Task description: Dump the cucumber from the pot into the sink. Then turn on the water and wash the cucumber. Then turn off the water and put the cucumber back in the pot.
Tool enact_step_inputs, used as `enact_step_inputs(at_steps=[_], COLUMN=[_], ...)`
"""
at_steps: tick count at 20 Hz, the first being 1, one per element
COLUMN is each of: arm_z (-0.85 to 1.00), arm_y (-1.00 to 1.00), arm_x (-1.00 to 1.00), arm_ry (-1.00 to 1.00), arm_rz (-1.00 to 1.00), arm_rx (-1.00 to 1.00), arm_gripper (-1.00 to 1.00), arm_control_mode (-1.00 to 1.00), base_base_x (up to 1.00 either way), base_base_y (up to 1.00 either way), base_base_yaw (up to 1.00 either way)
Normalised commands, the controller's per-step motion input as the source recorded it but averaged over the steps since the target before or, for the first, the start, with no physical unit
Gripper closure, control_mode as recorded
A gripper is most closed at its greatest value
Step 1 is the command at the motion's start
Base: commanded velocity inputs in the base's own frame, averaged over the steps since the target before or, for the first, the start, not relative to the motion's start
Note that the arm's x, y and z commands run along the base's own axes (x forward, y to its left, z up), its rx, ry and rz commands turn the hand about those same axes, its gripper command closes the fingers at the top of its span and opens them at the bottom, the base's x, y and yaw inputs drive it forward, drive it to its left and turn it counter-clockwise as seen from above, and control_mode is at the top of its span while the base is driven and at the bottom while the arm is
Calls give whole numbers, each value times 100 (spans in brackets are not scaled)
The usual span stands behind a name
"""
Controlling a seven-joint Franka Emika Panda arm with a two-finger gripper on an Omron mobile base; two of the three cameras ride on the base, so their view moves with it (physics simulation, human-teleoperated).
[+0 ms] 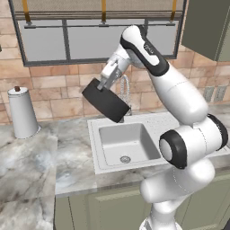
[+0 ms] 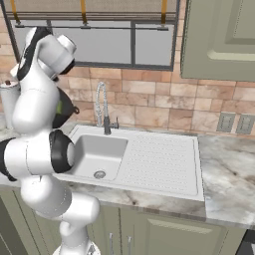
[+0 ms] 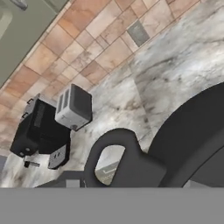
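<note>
Matt black pot (image 1: 106,101), smooth white sink (image 1: 99,158), veined marble counter (image 1: 27,166)

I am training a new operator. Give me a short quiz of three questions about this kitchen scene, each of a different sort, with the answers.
1. True or false: the pot stands flat on the counter.
2. Pick one. In the basin of the sink lies: A) the cucumber, B) nothing but the drain, C) a plate.
3. What stands on the counter left of the sink, in the left base view?
Key: 1 false, it hangs tilted over the sink; 2 B; 3 a white canister.
</note>
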Motion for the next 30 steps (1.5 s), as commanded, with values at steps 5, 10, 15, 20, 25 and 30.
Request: enact_step_inputs(at_steps=[5,10,15,20,25,30], arm_z=[0,0,0,0,11,16], arm_y=[-20,-17,-19,-19,-28,-36], arm_x=[24,42,50,40,4,-3], arm_ry=[0,0,0,0,0,0], arm_rz=[0,0,0,0,0,0], arm_rx=[19,21,19,18,20,19], arm_gripper=[100,100,100,100,100,100], arm_control_mode=[-100,-100,-100,-100,-100,-100], base_base_x=[0,0,0,0,0,0], base_base_y=[0,0,0,0,0,0], base_base_yaw=[0,0,0,0,0,0])
